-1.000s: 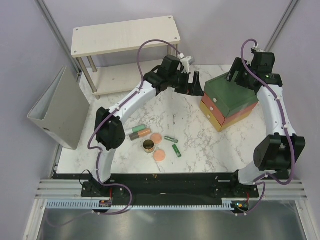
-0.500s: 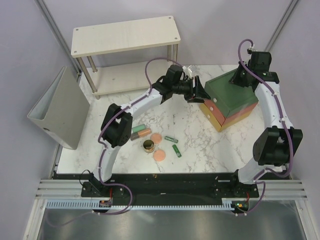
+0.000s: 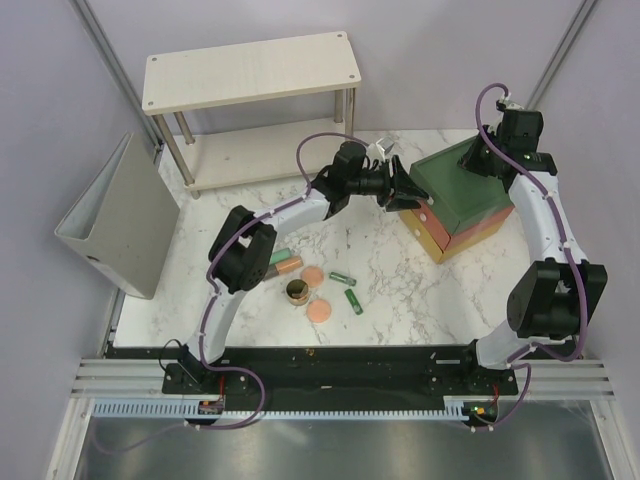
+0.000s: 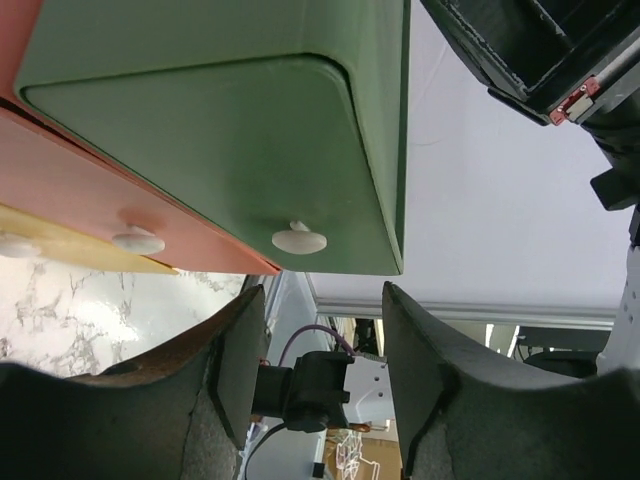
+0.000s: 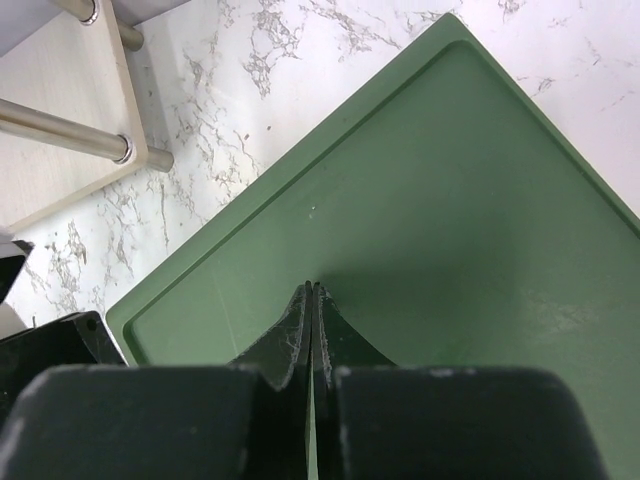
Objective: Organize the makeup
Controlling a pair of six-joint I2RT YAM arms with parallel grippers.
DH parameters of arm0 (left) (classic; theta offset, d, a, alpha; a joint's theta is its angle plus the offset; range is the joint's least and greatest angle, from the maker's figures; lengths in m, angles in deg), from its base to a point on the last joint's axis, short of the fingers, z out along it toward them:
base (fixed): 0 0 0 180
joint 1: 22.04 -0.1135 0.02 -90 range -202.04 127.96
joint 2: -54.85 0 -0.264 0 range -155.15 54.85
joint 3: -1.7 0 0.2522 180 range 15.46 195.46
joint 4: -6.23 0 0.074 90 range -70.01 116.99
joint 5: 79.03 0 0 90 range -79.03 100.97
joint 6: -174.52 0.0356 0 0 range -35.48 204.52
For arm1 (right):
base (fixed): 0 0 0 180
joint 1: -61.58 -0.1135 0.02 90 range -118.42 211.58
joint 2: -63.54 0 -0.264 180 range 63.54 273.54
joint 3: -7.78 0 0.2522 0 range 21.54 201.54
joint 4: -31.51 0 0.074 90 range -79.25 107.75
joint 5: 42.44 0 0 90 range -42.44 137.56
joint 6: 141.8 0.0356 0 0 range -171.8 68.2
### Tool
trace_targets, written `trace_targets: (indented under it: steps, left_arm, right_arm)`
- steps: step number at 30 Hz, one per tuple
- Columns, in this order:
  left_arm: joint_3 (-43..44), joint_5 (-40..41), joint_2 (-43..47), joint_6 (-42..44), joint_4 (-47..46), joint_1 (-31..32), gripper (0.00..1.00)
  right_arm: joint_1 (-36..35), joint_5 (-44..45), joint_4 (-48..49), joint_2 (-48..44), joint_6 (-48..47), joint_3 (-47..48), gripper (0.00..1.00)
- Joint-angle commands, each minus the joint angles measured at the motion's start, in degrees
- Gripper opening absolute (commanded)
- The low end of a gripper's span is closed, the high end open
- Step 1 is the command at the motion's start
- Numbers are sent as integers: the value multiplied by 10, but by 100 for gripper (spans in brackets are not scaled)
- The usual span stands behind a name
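Here we see the makeup gathered on the marble tabletop (image 3: 400, 300), left of its centre toward the near side, and well apart from the right arm only. From left to right: a mint-green tube (image 3: 270, 259) lies just beside a grey-orange tube (image 3: 284, 268). Next come a dark gold-rimmed jar (image 3: 297, 292), a far peach-pink disc (image 3: 312, 275) and a near peach-pink disc (image 3: 320, 312). After them are one short dark green tube (image 3: 342, 278) and a second dark green tube (image 3: 352, 300).

Further right, the left claw (image 3: 405, 187) is at the left face of the drawer box (image 3: 470, 205), which stands toward the far-right corner. In the left wrist view its fingers (image 4: 240, 370) stand wide apart and hold nothing. The white knob (image 4: 299, 239) of the green drawer is just ahead of the gap.

The right claw (image 3: 478, 160) is over the box's green top. In the right wrist view its fingers (image 5: 295, 330) are pressed together, empty, with their tips at that surface.
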Motion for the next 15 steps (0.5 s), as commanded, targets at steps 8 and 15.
trace_targets:
  steps: [8, 15]
  left_arm:
    - [39, -12, -39, -53, -61, 12, 52]
    - [44, -6, -53, -69, -83, 14, 53]
  right_arm:
    - [1, 19, -52, 1, -8, -43, 0]
    - [1, 17, -51, -2, -9, -53, 0]
